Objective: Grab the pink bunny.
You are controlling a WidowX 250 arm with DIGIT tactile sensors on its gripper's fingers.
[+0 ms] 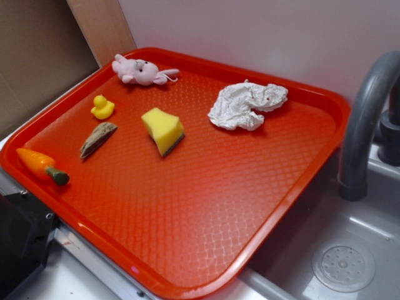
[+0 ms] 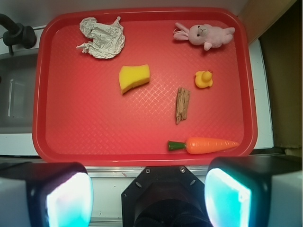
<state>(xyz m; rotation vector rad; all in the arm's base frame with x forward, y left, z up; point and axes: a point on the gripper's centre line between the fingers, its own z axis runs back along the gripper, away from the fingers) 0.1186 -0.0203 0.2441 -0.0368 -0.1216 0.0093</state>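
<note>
Tool [image 2: 149, 196] fingers spread wide, holding nothing, hovering off the red tray [image 2: 142, 146]; pink bunny [image 2: 206, 35] lies in the tray's corner beyond the duck [image 2: 203, 79].

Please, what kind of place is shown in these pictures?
Probably a toy kitchen set up for robot tests. A grey sink with a curved faucet sits beside a red tray, which holds small props such as a pink bunny and a toy carrot.

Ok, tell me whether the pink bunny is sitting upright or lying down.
Lying down. The pink bunny lies flat on its side in the red tray's far corner, ears stretched along the tray floor, untouched by the end effector.
</note>
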